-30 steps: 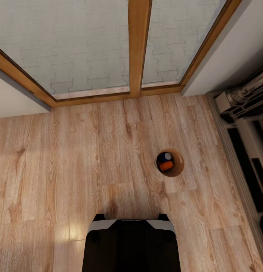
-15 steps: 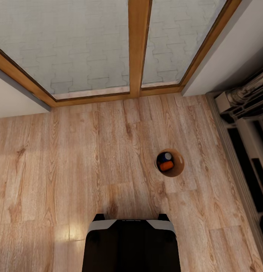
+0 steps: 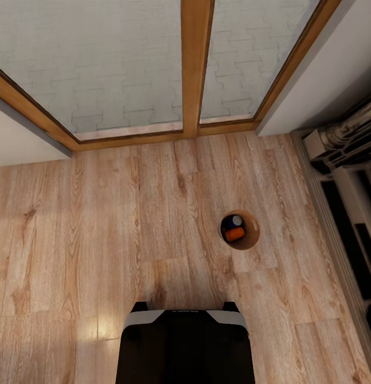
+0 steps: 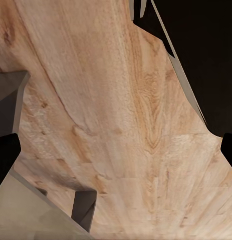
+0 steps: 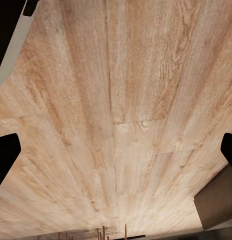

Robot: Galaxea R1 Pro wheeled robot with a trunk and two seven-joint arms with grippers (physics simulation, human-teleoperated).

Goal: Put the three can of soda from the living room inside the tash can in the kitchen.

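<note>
No text can be read for certain. The one mark is a small line of lettering on the robot's base [image 3: 185, 319], on its dark top edge between the two pale corners; it is too small and blurred to make out. No other label, number or sign is legible on anything.
</note>
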